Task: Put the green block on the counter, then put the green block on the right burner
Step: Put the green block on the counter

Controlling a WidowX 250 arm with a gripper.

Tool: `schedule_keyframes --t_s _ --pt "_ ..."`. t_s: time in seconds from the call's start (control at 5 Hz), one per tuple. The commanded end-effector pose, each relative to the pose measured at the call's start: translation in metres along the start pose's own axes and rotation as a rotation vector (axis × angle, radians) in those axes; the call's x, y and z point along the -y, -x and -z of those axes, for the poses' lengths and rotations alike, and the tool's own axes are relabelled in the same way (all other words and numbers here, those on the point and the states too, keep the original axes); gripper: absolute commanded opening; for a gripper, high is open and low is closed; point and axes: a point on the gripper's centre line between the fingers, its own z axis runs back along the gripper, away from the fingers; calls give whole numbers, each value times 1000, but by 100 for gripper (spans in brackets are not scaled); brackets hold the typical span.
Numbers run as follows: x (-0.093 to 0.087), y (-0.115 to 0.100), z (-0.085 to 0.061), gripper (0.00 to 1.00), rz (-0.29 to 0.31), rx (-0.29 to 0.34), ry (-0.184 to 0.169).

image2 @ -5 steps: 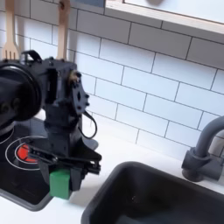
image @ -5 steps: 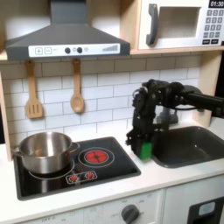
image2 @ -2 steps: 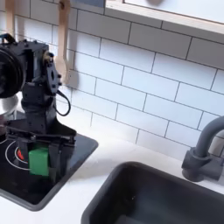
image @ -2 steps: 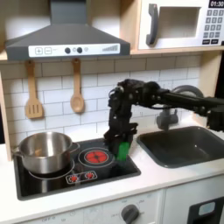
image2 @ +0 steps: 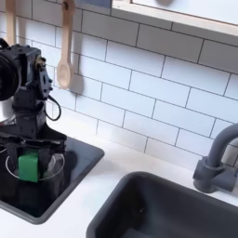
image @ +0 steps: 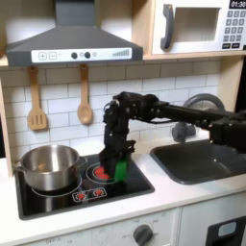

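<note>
Jaws clamped on the small bright green plain cube (image: 122,168), one black finger on each side of it in the second exterior view (image2: 29,166). The black gripper (image: 120,165) hangs straight down over the right burner, a circle of red concentric rings (image: 103,173) printed on the glossy black hob panel (image: 135,183). Whether the cube's underside touches the rings or sits just above them, I cannot tell. In the second exterior view a thin white ring outline peeks out around the fingers.

Up from there, the black WidowX arm (image: 178,110) climbs to a bent wrist, then stretches out level toward the first exterior view's right, passing above the dark grey sink basin (image: 197,161).

On the hob's other ring stands a shiny steel pot (image: 48,165). The hob is set into the smooth pale cream countertop (image: 168,195). Behind, a white tiled wall (image2: 158,84) carries a wooden slotted spatula (image: 36,101) and a wooden spoon (image: 85,96). Above hang a grey extractor hood (image: 72,38) and a white microwave (image: 200,26). A grey tap (image2: 216,158) curves over the sink.
</note>
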Motion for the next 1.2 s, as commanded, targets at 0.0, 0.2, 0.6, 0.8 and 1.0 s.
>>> schedule_keyframes --t_s 0.0,0.2,0.6,0.8,1.0 --pt "-25 -14 -2 0 -54 13 -23" --pt "-32 -15 0 0 -70 5 -23" --pt "-36 -9 3 100 -86 -16 -19" --pt "-34 -8 3 100 -80 -15 -27" --pt "-35 -6 6 100 -87 -24 -29"
